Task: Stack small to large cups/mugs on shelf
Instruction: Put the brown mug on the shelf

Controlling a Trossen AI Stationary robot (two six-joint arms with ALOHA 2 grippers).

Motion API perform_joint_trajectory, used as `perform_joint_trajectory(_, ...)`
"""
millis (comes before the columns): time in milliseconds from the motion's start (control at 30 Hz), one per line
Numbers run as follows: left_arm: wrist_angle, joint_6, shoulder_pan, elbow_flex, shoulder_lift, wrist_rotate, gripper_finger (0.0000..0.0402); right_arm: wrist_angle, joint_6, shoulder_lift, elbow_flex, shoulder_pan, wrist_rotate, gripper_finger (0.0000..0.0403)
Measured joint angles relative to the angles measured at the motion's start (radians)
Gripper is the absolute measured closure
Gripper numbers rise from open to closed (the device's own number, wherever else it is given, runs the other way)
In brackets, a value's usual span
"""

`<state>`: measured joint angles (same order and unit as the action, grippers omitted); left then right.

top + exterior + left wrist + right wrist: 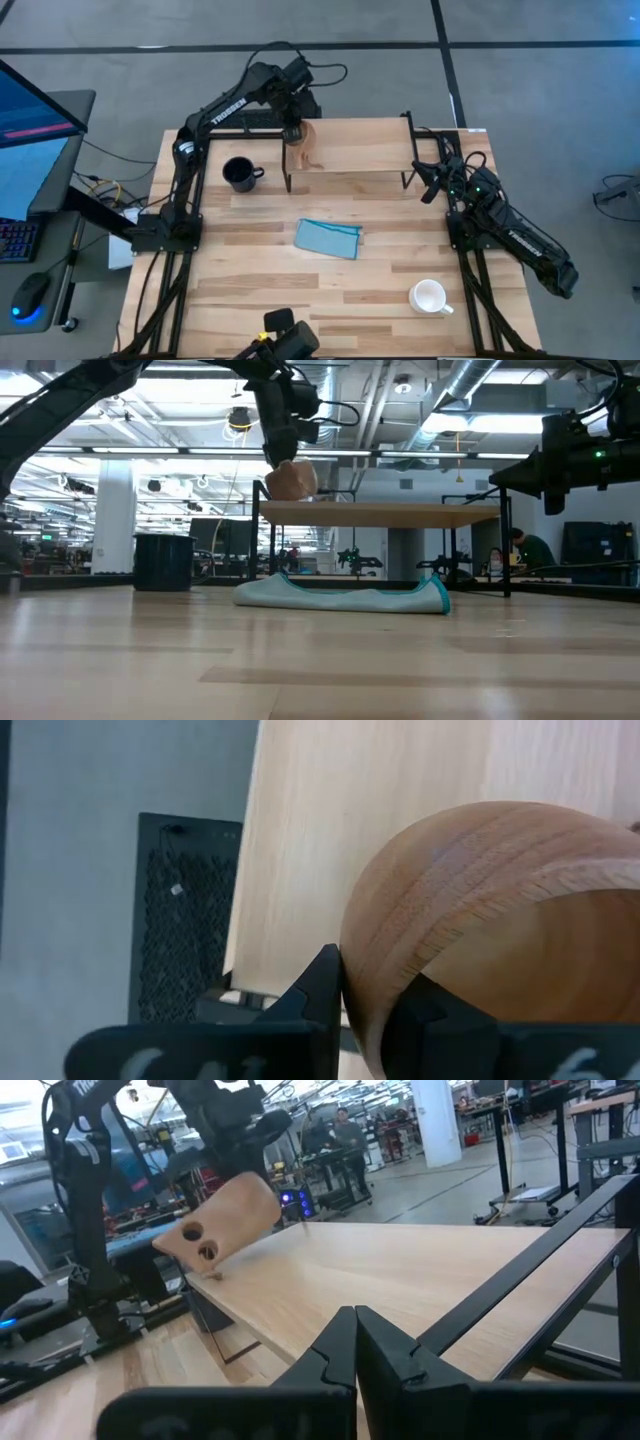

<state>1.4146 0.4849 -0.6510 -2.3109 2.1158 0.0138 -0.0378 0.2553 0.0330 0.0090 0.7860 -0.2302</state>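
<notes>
left gripper [293, 132] is clamped on the wooden cup [291, 480], hanging tilted just above the shelf [350, 146] left end; right gripper [355, 1342] is pinched closed and empty

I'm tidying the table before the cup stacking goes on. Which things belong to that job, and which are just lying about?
Job: wooden cup held by the left end effector over the shelf; navy mug; white mug.
Lying about: blue cloth.
</notes>
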Motion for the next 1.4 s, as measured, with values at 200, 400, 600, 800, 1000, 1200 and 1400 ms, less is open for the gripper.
perform_joint_trajectory(200, 0.001, -0.001, 0.0, -0.001, -0.002, 0.004, 0.038, 0.0, 0.0, 0.0, 0.0, 0.0, 0.0, 0.0377)
perform_joint_trajectory(400, 0.0, -0.001, 0.0, -0.001, -0.002, 0.004, 0.038, -0.001, 0.0, 0.0, 0.0, 0.0, 0.0, 0.0377)
perform_joint_trajectory(600, -0.007, -0.001, 0.004, -0.001, -0.002, -0.017, 0.038, -0.001, 0.0, 0.0, 0.0, 0.0, 0.0, 0.0377)
perform_joint_trajectory(800, -0.012, -0.006, 0.005, -0.001, -0.002, -0.019, 0.038, -0.001, 0.0, 0.0, 0.0, 0.0, 0.0, 0.0377)
perform_joint_trajectory(1000, -0.008, -0.011, 0.006, -0.001, -0.002, -0.019, 0.038, -0.001, 0.0, 0.0, 0.0, 0.0, 0.0, 0.0377)
perform_joint_trajectory(1200, -0.006, -0.012, 0.006, -0.001, -0.002, -0.019, 0.038, -0.001, 0.0, 0.0, 0.0, 0.0, 0.0, 0.0377)
perform_joint_trajectory(1400, 0.009, -0.018, 0.009, -0.001, -0.002, -0.019, 0.038, -0.002, 0.0, 0.0, 0.0, 0.0, 0.0, 0.0377)
